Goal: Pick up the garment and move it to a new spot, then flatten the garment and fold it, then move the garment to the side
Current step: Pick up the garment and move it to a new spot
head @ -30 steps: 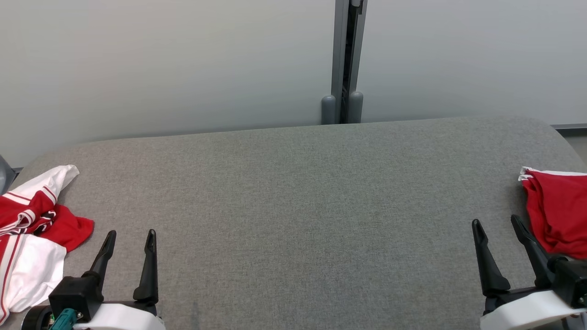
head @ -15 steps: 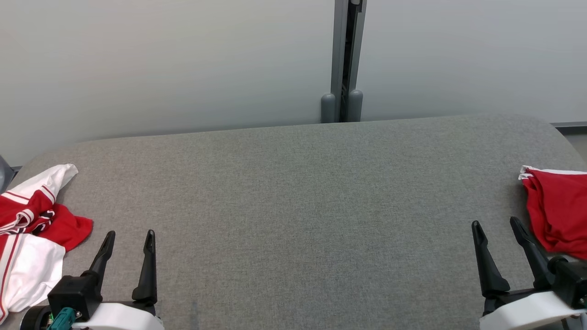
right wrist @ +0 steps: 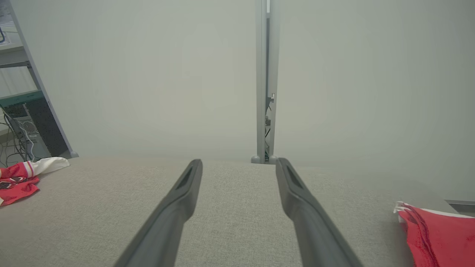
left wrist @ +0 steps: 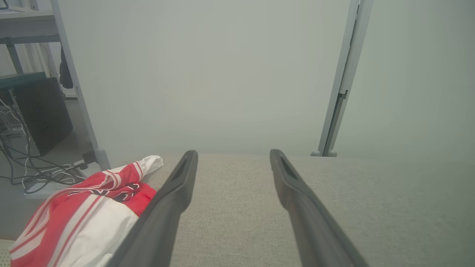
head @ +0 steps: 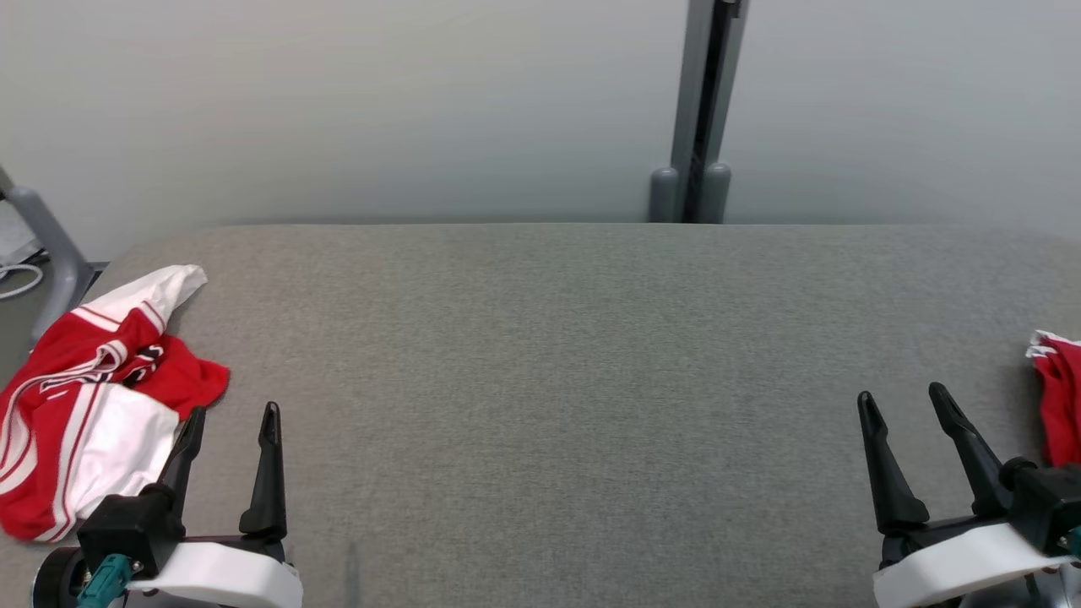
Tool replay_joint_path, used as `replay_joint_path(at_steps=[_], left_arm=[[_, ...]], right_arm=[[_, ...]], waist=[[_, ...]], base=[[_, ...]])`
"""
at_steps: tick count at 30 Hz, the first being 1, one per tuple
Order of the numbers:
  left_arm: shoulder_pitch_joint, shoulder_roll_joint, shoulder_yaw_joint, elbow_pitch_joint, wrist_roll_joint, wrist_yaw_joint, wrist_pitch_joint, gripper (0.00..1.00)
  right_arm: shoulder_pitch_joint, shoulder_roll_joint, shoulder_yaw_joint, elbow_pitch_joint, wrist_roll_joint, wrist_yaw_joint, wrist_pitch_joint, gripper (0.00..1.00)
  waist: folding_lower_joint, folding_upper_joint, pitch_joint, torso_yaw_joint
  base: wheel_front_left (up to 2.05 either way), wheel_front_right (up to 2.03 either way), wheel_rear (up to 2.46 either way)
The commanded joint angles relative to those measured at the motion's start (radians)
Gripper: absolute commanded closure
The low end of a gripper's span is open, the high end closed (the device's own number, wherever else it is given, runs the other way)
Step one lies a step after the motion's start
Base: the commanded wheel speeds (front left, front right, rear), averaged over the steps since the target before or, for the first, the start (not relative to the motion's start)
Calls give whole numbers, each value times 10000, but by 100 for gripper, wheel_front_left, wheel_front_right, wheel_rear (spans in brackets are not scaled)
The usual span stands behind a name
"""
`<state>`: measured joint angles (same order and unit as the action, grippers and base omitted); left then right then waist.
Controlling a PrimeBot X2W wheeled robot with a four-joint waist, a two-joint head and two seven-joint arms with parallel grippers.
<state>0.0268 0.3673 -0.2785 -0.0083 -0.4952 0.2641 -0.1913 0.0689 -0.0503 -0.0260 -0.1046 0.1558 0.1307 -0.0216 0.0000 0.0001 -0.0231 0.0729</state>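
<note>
A crumpled red and white garment [head: 93, 405] lies at the left end of the grey table [head: 540, 355]. My left gripper [head: 233, 412] stands open just to its right, the outer finger close by the cloth's edge, nothing between the fingers. In the left wrist view the garment [left wrist: 85, 207] lies left of the open left gripper [left wrist: 233, 153]. My right gripper [head: 899, 393] stands open over bare table near the right end. The right wrist view shows the right gripper [right wrist: 239, 161] open and the garment [right wrist: 18, 178] far off at the left.
A folded red cloth pile [head: 1060, 397] lies at the table's right edge, beside my right gripper. Pale wall panels with a grey post [head: 697, 110] stand behind the table. Off the left end are a grey frame leg [head: 51, 245], cables and a dark computer case [left wrist: 41, 115].
The head camera has swung to the left: the crumpled garment shows more fully and the red pile has slid toward the right edge. Both grippers stay open and empty.
</note>
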Motion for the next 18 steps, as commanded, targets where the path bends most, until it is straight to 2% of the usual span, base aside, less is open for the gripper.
replay_joint_path(at_steps=[1, 11, 18], left_arm=[[-175, 42, 61, -14, -69, 17, -56, 0], [-81, 86, 374, -28, -169, 82, -352, 0], [-48, 156, 543, -128, -156, 87, -465, 0]], right_arm=[[-113, -26, 66, -19, -48, 1, 14, 0], [-623, -32, 1065, 276, 142, 1, -81, 0], [-833, -35, 1400, 518, 308, 1, -205, 0]], waist=[[0, -1, 68, 463], [0, -1, 200, 2400], [0, -1, 340, 3153]], base=[[0, 0, 0], [0, 0, 0], [0, 0, 0]])
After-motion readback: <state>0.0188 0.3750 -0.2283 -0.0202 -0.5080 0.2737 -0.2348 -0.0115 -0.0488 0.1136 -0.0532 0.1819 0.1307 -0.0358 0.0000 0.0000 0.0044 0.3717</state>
